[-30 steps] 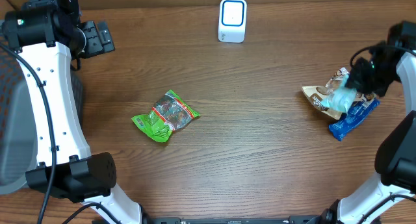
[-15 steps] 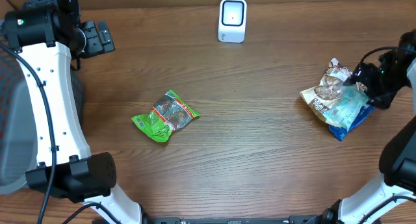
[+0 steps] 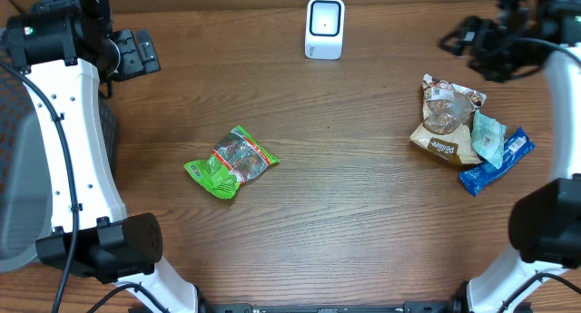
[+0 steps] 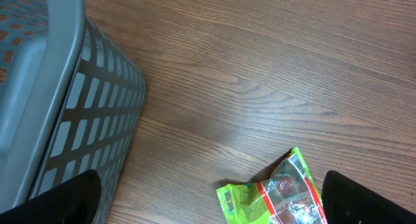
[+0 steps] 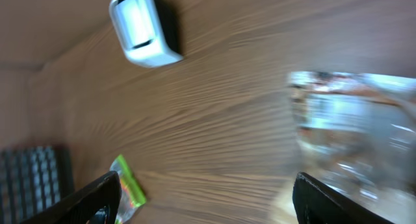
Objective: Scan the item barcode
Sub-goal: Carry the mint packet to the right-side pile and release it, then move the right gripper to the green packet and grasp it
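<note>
Both jaws stand open and empty: the left gripper (image 3: 136, 52) by the basket (image 4: 65, 87), the right gripper (image 3: 467, 43) right of the scanner (image 3: 324, 27). The pile of snack packets (image 3: 445, 136) seems handled. The green packet (image 3: 231, 163) lies mid-worktop, apparently unscanned.
</note>
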